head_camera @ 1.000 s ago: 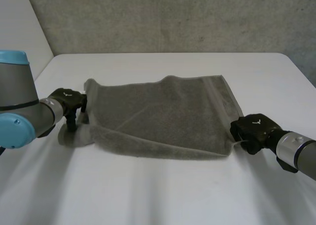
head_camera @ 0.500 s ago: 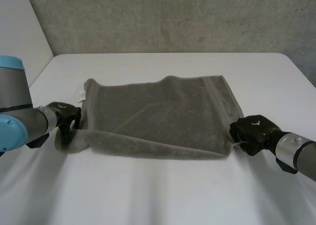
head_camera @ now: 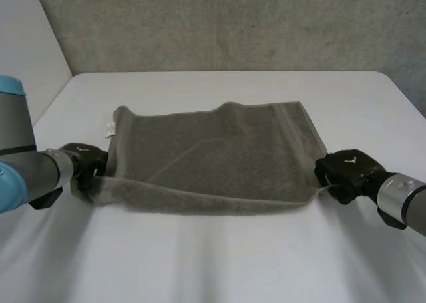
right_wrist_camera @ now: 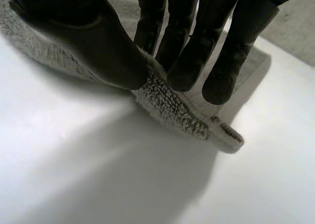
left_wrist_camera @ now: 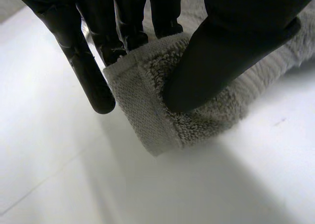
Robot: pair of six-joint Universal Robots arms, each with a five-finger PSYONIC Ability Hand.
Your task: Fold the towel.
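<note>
Towel [head_camera: 213, 160], grey, lies spread across the middle of the white tabletop [head_camera: 213, 263], its long edges running side to side. Near edge: thick and rounded, drawn in a nearly straight line between the two hands. Far edge: flat on the tabletop, uneven, with a rise near its middle. At the near left corner the left robot hand [head_camera: 83, 162] has hold; its wrist view shows the thumb [left_wrist_camera: 216, 56] pressing the corner against the fingers [left_wrist_camera: 125, 22] behind it. At the near right corner the right robot hand [head_camera: 346, 171] pinches the cloth between thumb and fingers, the corner tip poking out past the fingertips. Open room: bare tabletop on every side of the towel, widest on the near side. Other things: a small white tag [head_camera: 108, 128] at the towel's far left corner; a grey wall [head_camera: 233, 23] behind the tabletop's far edge
</note>
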